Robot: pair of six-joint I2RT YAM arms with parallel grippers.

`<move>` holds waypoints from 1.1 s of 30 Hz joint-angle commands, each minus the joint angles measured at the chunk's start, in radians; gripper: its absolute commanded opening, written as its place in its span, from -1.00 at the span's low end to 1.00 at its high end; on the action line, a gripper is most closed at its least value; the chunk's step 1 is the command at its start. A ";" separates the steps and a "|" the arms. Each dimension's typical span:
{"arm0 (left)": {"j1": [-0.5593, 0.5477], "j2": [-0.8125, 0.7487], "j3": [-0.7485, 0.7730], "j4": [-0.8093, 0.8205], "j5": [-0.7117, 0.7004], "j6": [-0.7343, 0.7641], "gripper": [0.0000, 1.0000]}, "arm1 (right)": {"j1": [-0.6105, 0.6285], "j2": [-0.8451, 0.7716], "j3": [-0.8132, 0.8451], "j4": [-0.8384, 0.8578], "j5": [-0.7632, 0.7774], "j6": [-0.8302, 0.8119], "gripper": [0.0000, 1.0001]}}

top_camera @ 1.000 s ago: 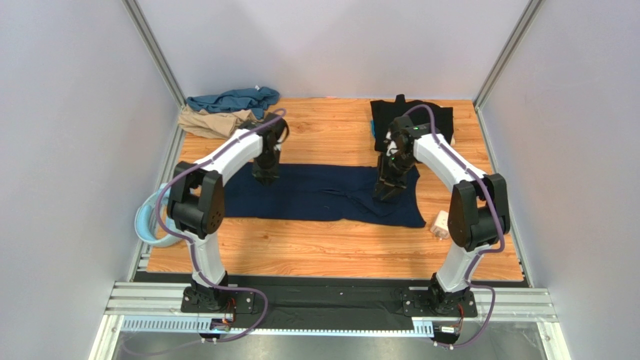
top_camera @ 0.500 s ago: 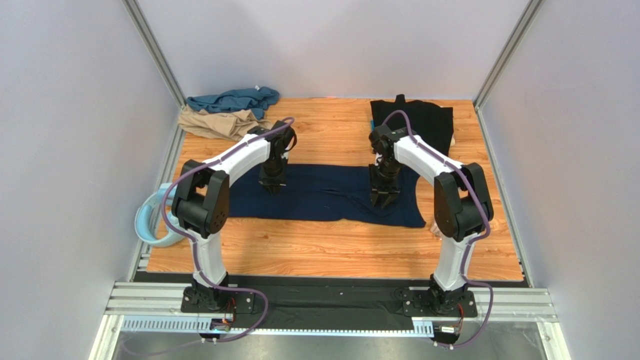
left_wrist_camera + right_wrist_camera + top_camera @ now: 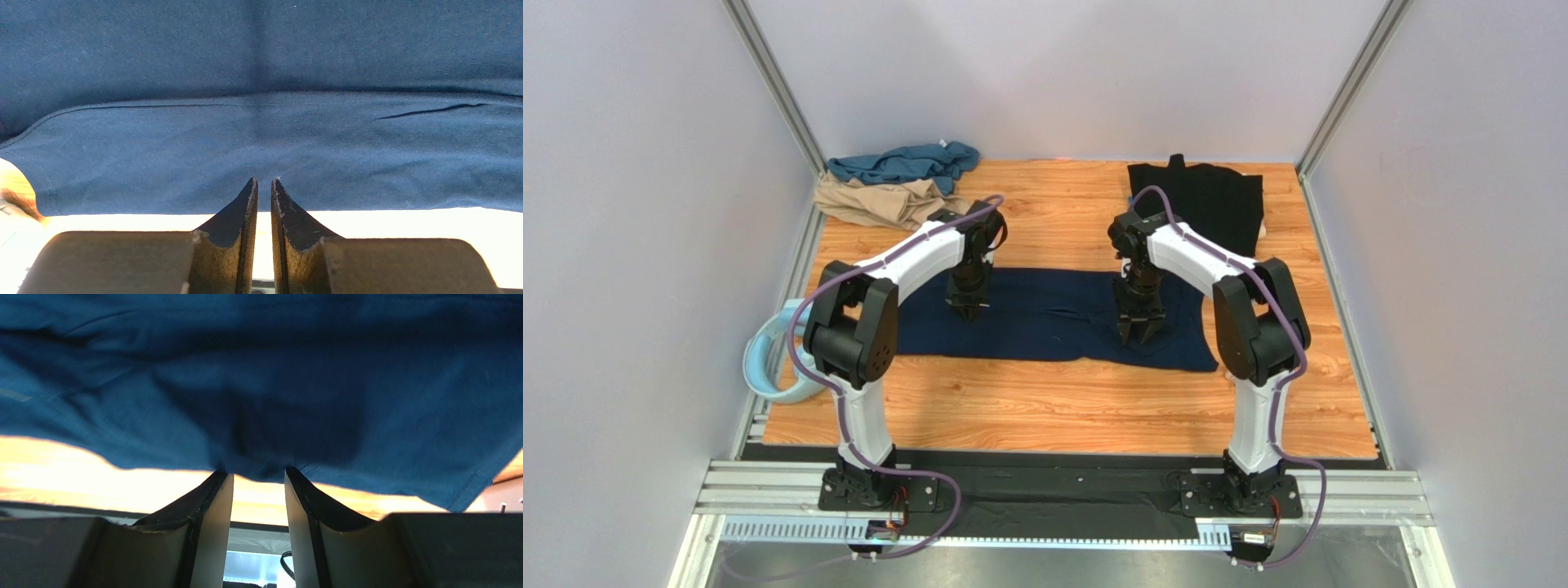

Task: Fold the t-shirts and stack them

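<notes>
A dark navy blue cotton t-shirt (image 3: 1051,316) lies flat across the middle of a wooden table (image 3: 1051,404), already narrowed into a long band running left to right. Both arms reach down onto it.

The left gripper (image 3: 966,306) stands on the band's left part. In its wrist view the fingers are drawn almost together with only a thin slit between them, and the tips meet the hem. Whether they nip the cloth cannot be told.

The right gripper (image 3: 1135,333) stands on the right part, with its jaws spread apart. The cloth's edge lies at the tips and does not look held.

A black t-shirt (image 3: 1222,196) lies folded at the far right corner. At the far left corner, a teal blue t-shirt (image 3: 903,162) and a tan beige t-shirt (image 3: 873,199) sit crumpled together. A pale blue plastic ring (image 3: 759,368) hangs off the table's left edge.

The work appears to be midway through folding the navy shirt. The lengthwise fold looks done and the crosswise fold is not yet made. The next move likely calls for a firm pinch on both corners of one end, so that end can be carried evenly over the other.
</notes>
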 commanded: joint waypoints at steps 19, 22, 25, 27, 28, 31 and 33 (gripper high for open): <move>0.001 -0.039 -0.055 0.005 0.005 -0.010 -0.63 | 0.001 0.032 0.273 -0.145 0.064 -0.065 -1.00; 0.001 -0.038 -0.054 0.004 0.006 -0.005 -0.64 | 0.001 0.052 0.345 -0.176 0.077 -0.065 -1.00; 0.001 -0.039 -0.055 0.001 0.005 -0.001 -0.64 | -0.002 0.074 0.396 -0.183 0.084 -0.053 -1.00; 0.001 -0.043 -0.060 -0.001 0.005 0.002 -0.64 | -0.006 0.095 0.432 -0.185 0.084 -0.046 -1.00; 0.001 -0.043 -0.061 0.001 0.005 0.004 -0.64 | -0.004 0.106 0.449 -0.190 0.081 -0.041 -1.00; 0.001 -0.044 -0.066 -0.001 0.008 0.009 -0.64 | -0.004 0.149 0.510 -0.202 0.072 -0.039 -0.96; 0.001 -0.047 -0.072 0.001 0.011 0.009 -0.64 | -0.004 0.182 0.543 -0.214 0.071 -0.041 -0.89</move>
